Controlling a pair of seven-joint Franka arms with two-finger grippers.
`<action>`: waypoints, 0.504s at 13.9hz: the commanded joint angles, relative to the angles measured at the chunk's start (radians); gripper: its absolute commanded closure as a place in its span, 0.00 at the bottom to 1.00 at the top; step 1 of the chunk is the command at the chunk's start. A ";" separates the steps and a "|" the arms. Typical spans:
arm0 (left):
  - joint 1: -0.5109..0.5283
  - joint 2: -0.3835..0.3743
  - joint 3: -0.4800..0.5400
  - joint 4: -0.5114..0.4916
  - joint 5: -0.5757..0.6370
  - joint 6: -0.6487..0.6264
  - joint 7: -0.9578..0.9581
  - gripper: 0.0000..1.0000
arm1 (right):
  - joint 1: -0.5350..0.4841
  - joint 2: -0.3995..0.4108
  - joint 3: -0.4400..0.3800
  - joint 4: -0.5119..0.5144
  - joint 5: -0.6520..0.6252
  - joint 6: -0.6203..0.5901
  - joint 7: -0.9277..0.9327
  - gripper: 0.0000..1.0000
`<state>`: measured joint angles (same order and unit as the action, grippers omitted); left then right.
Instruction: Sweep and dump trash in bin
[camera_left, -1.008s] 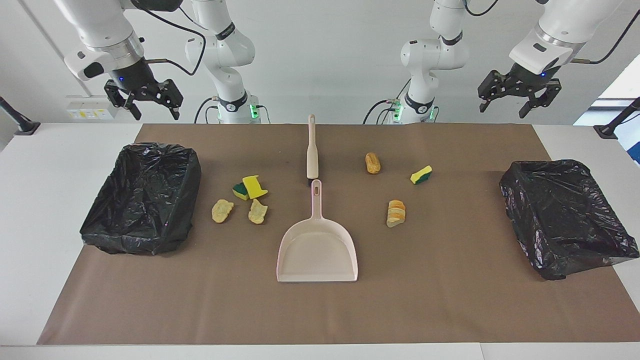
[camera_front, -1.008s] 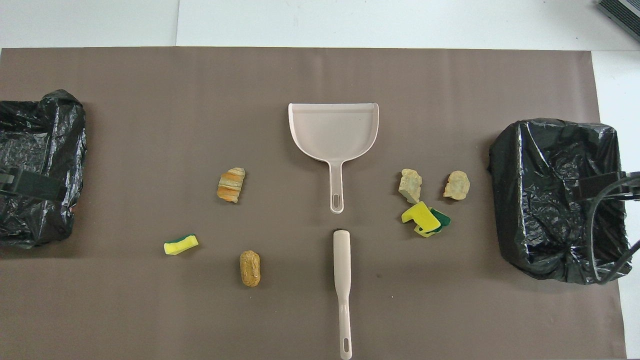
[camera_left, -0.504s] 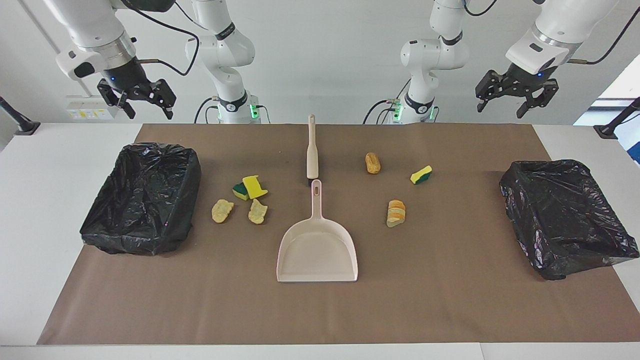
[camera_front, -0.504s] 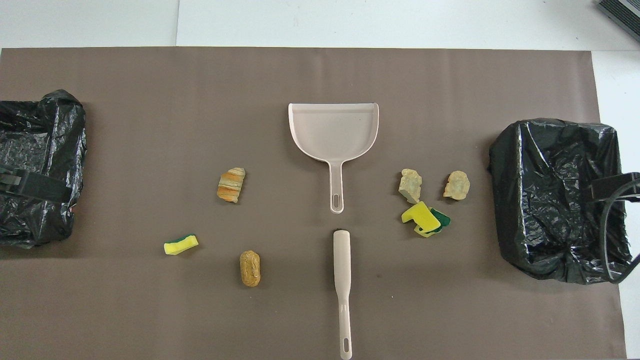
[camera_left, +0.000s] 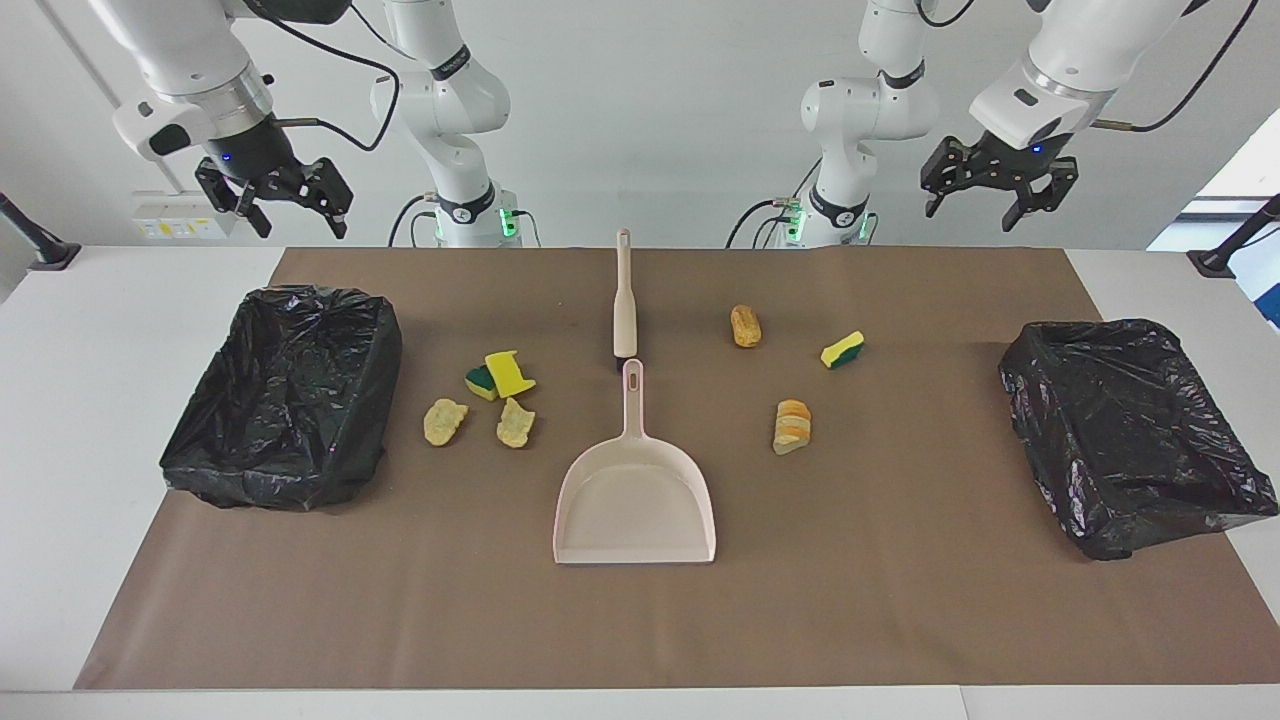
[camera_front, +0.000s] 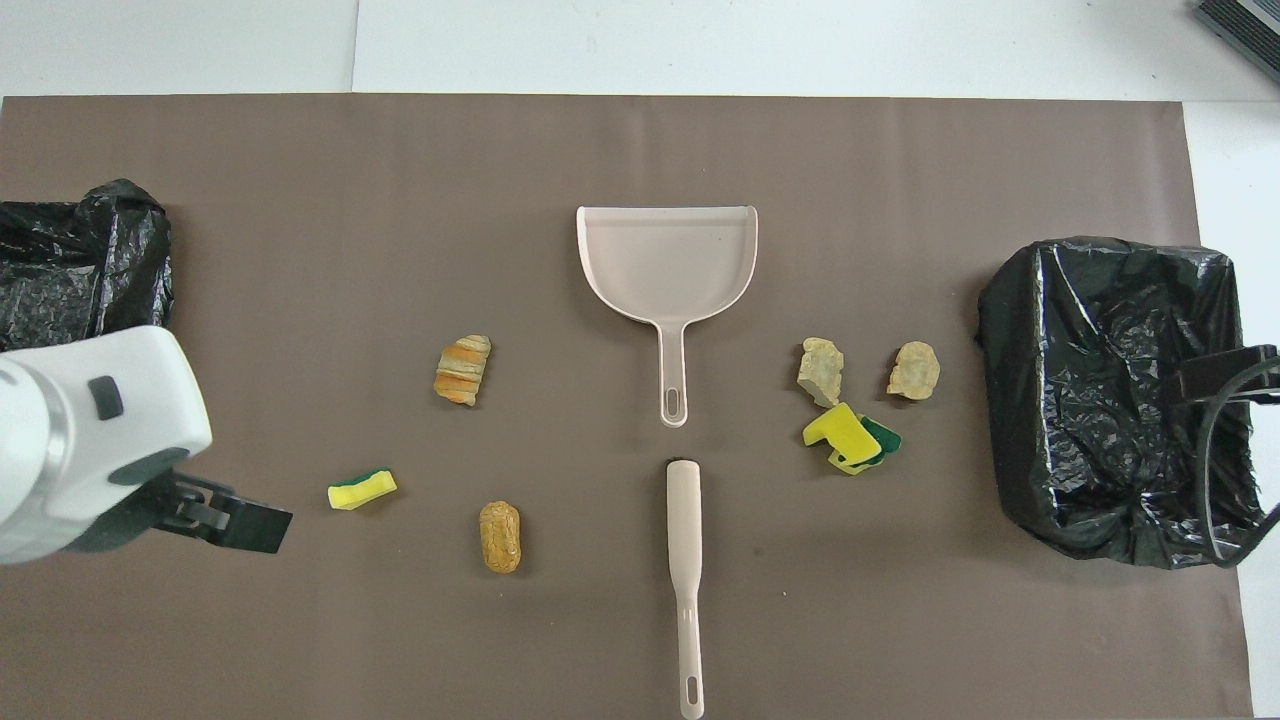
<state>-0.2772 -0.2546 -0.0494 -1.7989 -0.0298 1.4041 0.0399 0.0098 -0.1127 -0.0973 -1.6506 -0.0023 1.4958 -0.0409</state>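
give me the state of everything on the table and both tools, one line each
left tool: open, empty, raised near the robots' end of the mat
right tool: open, empty, raised
dustpan: flat on the mat, empty
brush: lying flat, not held
trash: seven scraps loose on the mat, none in the dustpan
bin at the left arm's end: bag-lined, open
bin at the right arm's end: bag-lined, open

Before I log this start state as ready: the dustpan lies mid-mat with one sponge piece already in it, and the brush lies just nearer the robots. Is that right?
Not quite. The dustpan is empty, as the overhead view shows; every sponge piece and bread chunk lies on the mat. The rest holds: the brush lies just nearer the robots, in line with the handle.
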 joint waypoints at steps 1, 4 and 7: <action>-0.117 -0.101 0.014 -0.172 -0.021 0.110 -0.134 0.00 | -0.011 -0.016 0.004 -0.017 -0.002 -0.003 -0.016 0.00; -0.291 -0.098 0.014 -0.270 -0.021 0.234 -0.357 0.00 | -0.007 -0.016 0.004 -0.017 -0.002 0.003 -0.013 0.00; -0.443 -0.092 0.014 -0.352 -0.022 0.367 -0.539 0.00 | 0.018 -0.004 0.020 -0.015 -0.011 0.009 0.015 0.00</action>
<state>-0.6449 -0.3173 -0.0556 -2.0800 -0.0472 1.6990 -0.4166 0.0148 -0.1125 -0.0929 -1.6517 -0.0024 1.4958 -0.0408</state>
